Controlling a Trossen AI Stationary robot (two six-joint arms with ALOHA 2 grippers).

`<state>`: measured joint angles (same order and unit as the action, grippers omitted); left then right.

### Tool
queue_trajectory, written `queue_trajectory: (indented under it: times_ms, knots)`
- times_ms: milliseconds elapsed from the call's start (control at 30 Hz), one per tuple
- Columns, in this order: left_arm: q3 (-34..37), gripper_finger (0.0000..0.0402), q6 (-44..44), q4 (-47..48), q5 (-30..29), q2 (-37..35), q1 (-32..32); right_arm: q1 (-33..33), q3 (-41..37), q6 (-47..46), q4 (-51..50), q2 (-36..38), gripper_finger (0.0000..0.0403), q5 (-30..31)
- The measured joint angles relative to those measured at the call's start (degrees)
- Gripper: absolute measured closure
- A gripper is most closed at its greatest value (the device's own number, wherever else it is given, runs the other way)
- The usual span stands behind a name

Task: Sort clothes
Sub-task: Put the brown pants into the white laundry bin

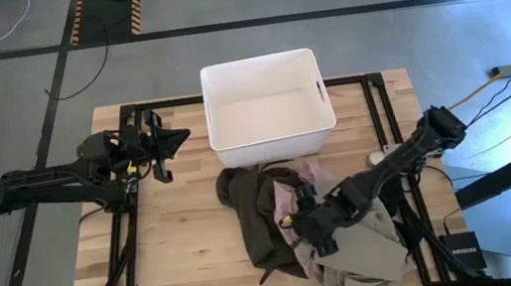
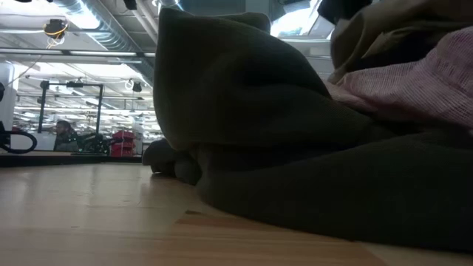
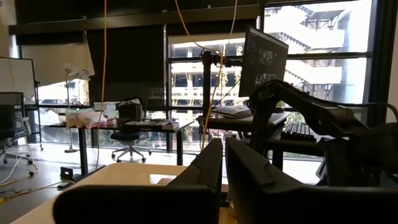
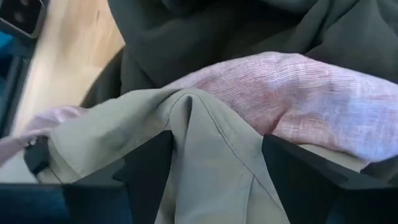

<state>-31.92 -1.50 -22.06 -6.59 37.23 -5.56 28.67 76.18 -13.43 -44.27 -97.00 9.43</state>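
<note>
A pile of clothes lies on the wooden table just in front of the white bin [image 1: 264,72]. The large dark olive-brown garment [image 1: 256,218] is on the pile's left. The light pink garment [image 4: 311,93] lies over it, and the beige-tan garment [image 1: 361,253] is at the near right. No black or navy garment can be made out. My right gripper [image 1: 309,224] is down on the pile, closing on the beige-tan garment [image 4: 205,143]. My left gripper [image 1: 170,143] hangs shut and empty above the table's far left, beside the bin. My right gripper has a raised fold of the beige-tan garment [image 4: 186,118] between its two open fingers [image 4: 149,168]. The fold fills the gap, in more than one layer. The fingers slant down from the table's right. The rest of the garment lies on the pile.
The white bin's inside [image 1: 266,111] shows nothing in it. Bare wood lies to the left of the pile [image 1: 178,234]. A small white object [image 1: 376,158] sits on the table by the right arm. In the low view the olive garment [image 2: 295,148] fills most of the picture.
</note>
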Motion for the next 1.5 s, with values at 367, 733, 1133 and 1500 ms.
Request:
queue_trajectory:
  times_ms: [367, 733, 1133, 1500]
  knots:
    - [0.0, 0.0386, 0.0, 0.0, 0.0, 0.0, -0.1, 0.1, 0.1, 0.9, -2.4, -1.3, 0.0357, 0.2]
    - [0.0, 0.0386, 0.0, 0.0, 0.0, 0.0, -0.1, 0.2, 0.1, -0.2, -3.5, 4.9, 0.0393, 1.3]
    - [0.0, 0.0386, 0.0, 0.0, 0.0, 0.0, -0.1, 0.1, 0.1, -2.5, -3.3, 16.3, 0.0393, 9.7]
    - [0.0, 0.0386, 0.0, 0.0, 0.0, 0.0, -0.1, -0.3, 3.5, 0.1, -1.9, 26.9, 0.0392, 24.9]
